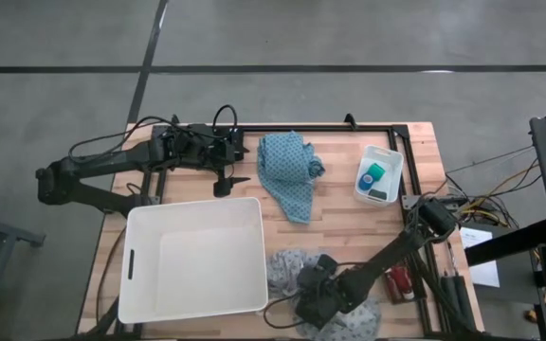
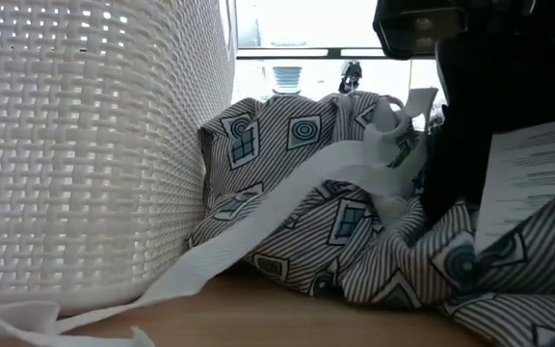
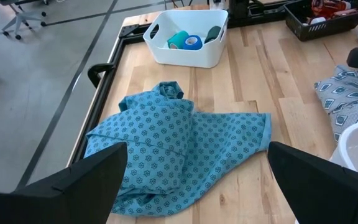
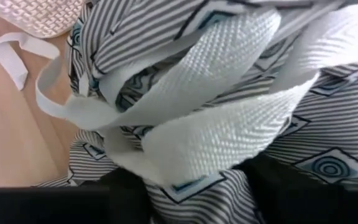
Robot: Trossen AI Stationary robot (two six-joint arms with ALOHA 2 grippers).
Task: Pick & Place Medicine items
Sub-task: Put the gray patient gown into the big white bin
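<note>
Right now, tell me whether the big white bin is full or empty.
Empty. From above, the white bin shows only its bare floor and walls; the teal roll sits in the small tray across the table.

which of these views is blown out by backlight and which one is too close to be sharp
Low view: the window behind the striped cloth is washed out to white, leaving the arm at the right a dark silhouette. Right wrist view: the white strap fills the frame so close that its weave looks soft and the right gripper's fingers are only dark shapes. High and left wrist views are evenly lit.

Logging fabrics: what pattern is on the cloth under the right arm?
Grey stripes with blue squares, right wrist view.
</note>
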